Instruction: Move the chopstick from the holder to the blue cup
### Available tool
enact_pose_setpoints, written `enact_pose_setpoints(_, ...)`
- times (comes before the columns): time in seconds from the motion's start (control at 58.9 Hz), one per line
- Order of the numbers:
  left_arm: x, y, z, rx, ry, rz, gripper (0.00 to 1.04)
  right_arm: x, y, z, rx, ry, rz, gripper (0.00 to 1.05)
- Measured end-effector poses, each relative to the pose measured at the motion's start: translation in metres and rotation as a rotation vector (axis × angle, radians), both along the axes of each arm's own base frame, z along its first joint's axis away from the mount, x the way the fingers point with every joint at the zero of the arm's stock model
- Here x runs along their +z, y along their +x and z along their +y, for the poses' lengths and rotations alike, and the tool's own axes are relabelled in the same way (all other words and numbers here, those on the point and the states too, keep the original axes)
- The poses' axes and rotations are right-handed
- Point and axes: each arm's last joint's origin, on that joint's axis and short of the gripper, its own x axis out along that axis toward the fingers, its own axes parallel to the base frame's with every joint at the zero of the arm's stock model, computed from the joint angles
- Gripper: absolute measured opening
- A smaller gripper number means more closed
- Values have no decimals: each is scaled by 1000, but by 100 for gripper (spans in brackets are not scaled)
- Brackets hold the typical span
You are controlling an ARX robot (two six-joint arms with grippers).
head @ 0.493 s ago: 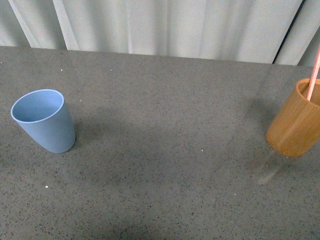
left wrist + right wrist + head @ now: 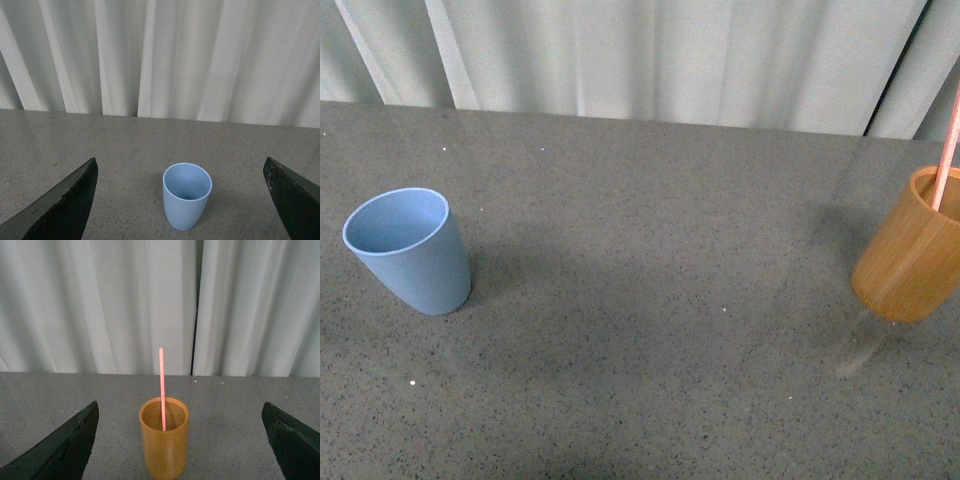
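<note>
The blue cup [image 2: 410, 250] stands empty and upright at the left of the grey table; it also shows in the left wrist view [image 2: 186, 195]. The orange-brown holder [image 2: 910, 250] stands at the right edge with one pink chopstick [image 2: 947, 150] leaning in it. In the right wrist view the holder [image 2: 164, 440] stands upright with the chopstick [image 2: 162, 390] rising well above its rim. My left gripper [image 2: 180, 200] is open, its dark fingers wide on either side of the blue cup. My right gripper [image 2: 180, 440] is open, its fingers wide on either side of the holder. Neither arm shows in the front view.
A pale pleated curtain [image 2: 640, 50] hangs behind the table's far edge. The speckled grey tabletop [image 2: 660, 340] stretches between cup and holder.
The front view has shifted slightly, so cup, holder and table edge sit a little lower in the picture. Nothing on the table has moved.
</note>
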Motion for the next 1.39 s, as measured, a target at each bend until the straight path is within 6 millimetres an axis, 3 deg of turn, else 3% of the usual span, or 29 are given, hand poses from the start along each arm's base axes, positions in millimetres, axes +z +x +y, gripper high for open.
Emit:
enact_pose_setpoints(0.986,0,0,0,2,-1,2,98,0,0,0,0,0,0,95)
enact_pose_setpoints(1.037,-2,1,1,33,-21,107,98,0,0,0,0,0,0,95)
enact_pose_setpoints(1.088,2,9,1,37,-45,243,98,0,0,0,0,0,0,95)
enact_pose_setpoints(1.393,50,76,-13,-36,35,549,98,0,0,0,0,0,0,95)
